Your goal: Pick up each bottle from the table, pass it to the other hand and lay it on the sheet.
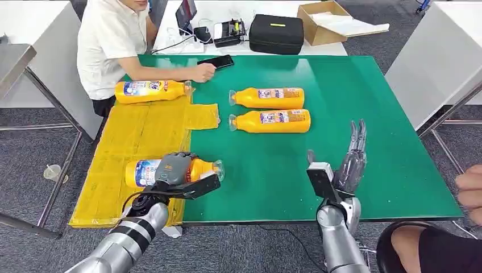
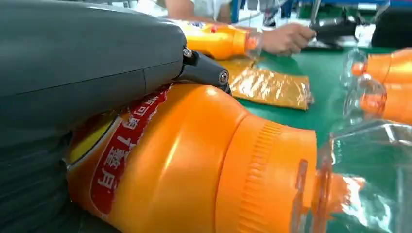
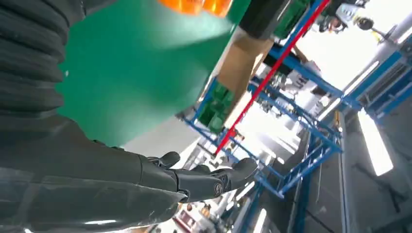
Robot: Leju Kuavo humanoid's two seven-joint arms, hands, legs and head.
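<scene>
An orange bottle (image 1: 200,169) lies on its side at the near edge of the yellow sheet (image 1: 136,133), its clear cap out over the green mat. My left hand (image 1: 173,173) grips it from above, fingers over the body and thumb along its near side; up close the bottle (image 2: 194,160) sits under the grey hand (image 2: 73,73). A second bottle (image 1: 150,91) lies at the sheet's far end. Two more bottles (image 1: 270,98) (image 1: 271,120) lie side by side on the green mat (image 1: 352,85). My right hand (image 1: 349,165) is held upright over the mat, fingers straight and holding nothing.
A person in a white shirt sits at the far left, hand (image 1: 202,73) by a black phone (image 1: 216,61) on the table. Another person's hand (image 1: 470,187) shows at the right edge. A black case (image 1: 277,33) and a cardboard box (image 1: 324,21) stand on the far table.
</scene>
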